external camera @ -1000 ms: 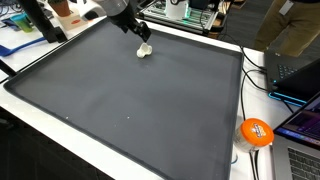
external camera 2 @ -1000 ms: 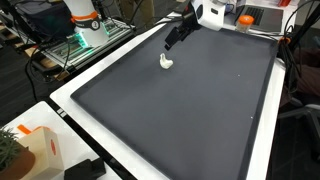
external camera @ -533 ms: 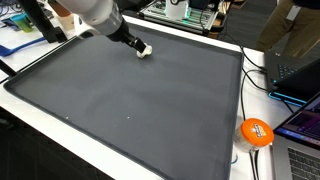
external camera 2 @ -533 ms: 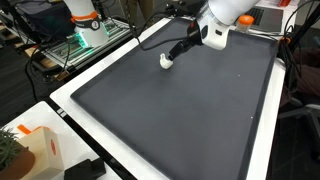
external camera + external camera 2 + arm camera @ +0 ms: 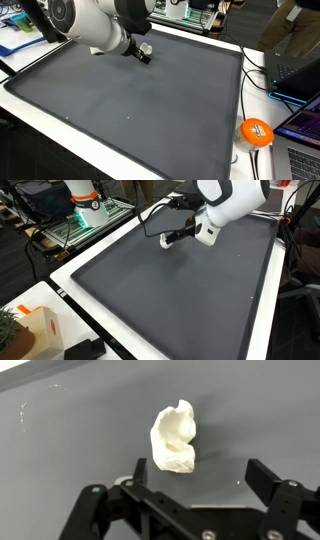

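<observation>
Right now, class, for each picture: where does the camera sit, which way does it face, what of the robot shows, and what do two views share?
Exterior view: raised at a near edge, looking across the dark mat; arm and gripper show.
Exterior view: raised off a corner, looking along the mat; arm and gripper show.
Wrist view: on the wrist, looking down at the white lump on the mat; open gripper's fingers show.
Shared: both exterior views show the gripper at the lump.

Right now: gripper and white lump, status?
Gripper open, empty. White lump on dark mat, just ahead of the jaws, ungripped. Nothing in between.
</observation>
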{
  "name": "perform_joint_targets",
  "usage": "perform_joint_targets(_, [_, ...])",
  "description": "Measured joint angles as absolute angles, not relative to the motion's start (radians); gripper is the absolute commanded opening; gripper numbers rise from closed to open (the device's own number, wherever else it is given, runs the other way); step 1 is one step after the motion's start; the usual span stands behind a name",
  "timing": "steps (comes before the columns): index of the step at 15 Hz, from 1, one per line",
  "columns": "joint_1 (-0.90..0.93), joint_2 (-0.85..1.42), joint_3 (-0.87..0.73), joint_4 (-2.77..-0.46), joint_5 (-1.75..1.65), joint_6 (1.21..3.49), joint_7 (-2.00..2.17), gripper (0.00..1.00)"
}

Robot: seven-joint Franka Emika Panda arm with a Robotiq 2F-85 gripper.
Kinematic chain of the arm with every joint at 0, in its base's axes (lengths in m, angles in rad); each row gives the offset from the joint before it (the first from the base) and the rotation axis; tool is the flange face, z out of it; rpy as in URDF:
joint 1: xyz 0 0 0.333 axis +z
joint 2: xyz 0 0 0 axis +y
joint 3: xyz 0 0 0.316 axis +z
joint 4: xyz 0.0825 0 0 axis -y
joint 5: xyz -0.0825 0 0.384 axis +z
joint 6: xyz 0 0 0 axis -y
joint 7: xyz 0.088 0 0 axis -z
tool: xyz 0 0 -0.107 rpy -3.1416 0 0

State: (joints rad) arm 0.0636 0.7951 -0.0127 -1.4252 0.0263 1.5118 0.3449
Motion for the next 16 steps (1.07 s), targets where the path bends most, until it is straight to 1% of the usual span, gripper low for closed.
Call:
perform_joint_targets(4, [0.07,0.809,-0.013,-1.387,0.037,1.444,0.386,1.0])
perform_joint_targets(16, [0.071,0.892,-0.029,-1.315,0.037,1.439,0.367,1.0])
